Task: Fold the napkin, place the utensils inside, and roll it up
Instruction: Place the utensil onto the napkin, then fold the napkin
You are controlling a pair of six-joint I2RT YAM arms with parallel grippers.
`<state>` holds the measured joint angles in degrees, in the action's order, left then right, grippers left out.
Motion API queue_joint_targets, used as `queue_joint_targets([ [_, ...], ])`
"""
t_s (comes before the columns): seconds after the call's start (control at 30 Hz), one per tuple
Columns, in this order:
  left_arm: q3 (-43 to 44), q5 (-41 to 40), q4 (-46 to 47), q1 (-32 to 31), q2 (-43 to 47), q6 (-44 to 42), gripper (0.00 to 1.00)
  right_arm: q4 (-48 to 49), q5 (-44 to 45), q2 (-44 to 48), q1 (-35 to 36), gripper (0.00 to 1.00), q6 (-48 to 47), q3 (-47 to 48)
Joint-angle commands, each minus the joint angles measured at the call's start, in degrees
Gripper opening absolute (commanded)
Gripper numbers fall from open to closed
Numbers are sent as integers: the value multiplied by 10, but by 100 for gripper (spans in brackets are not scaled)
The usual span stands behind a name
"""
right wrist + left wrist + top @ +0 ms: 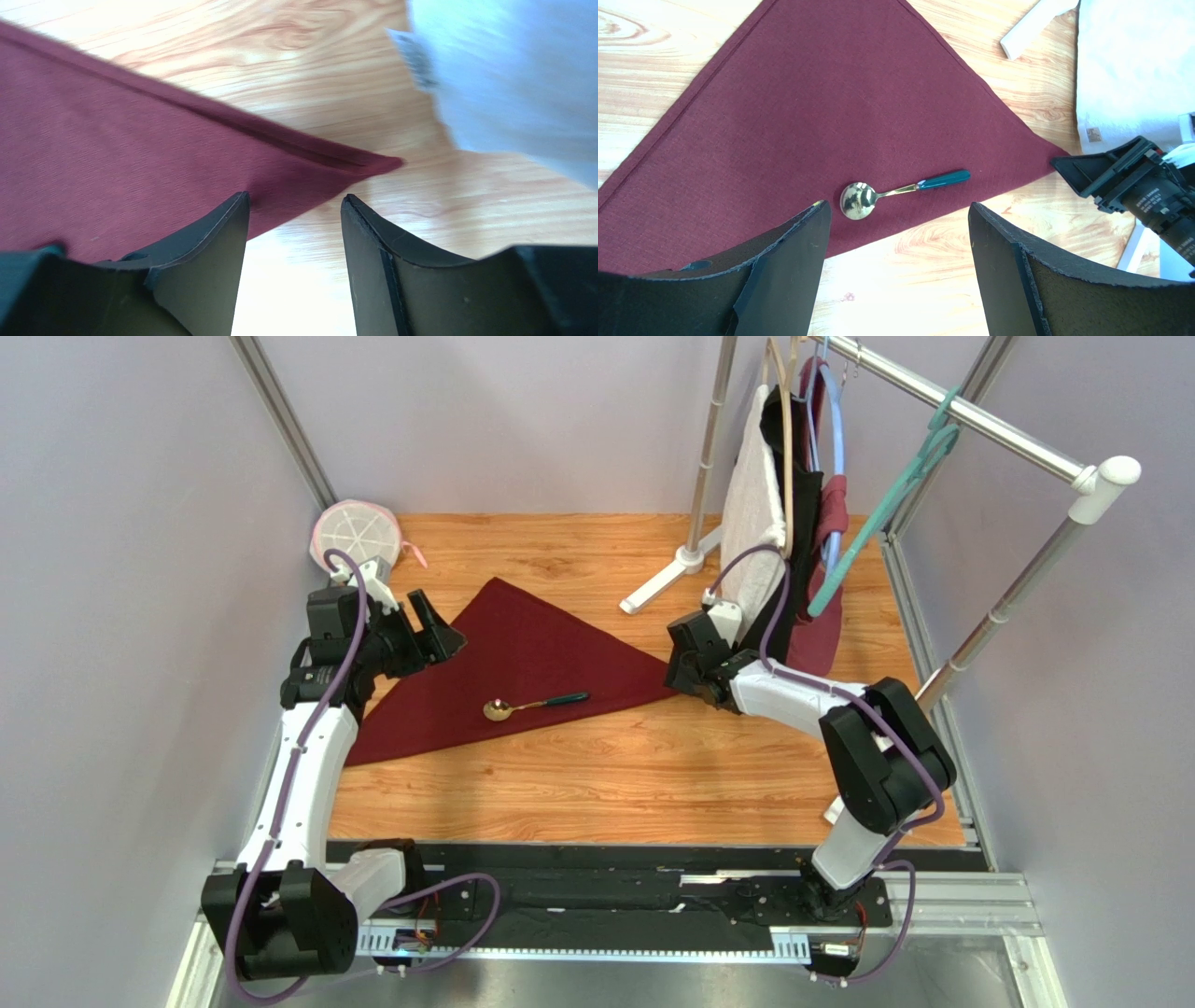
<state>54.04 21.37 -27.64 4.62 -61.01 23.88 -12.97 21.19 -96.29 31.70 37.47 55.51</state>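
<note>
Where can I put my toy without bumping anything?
Widest: the bare wooden table strip between the folded maroon cloth napkin and the black base rail. Also behind the napkin, left of the white rack foot. Crowded: right side, under the hanging clothes.

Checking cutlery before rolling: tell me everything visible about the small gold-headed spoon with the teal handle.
The spoon has a shiny golden bowl and neck and a dark teal handle. It lies flat on the dark red cloth napkin, folded to a triangle, near its long edge, bowl toward the robot's left. Nothing else touches it.
</note>
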Motion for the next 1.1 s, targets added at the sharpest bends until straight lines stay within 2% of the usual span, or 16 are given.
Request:
queue_joint_targets([
  [0.0, -3, 17, 13, 6, 1, -2, 81, 1, 43, 22, -16, 54, 22, -5],
  [0.6, -4, 32, 16, 6, -3, 1, 80, 12, 6, 15, -58, 54, 58, -30],
  [1.07, -5, 37, 17, 6, -9, 2, 79, 51, -8, -21, -67, 46, 45, -33],
])
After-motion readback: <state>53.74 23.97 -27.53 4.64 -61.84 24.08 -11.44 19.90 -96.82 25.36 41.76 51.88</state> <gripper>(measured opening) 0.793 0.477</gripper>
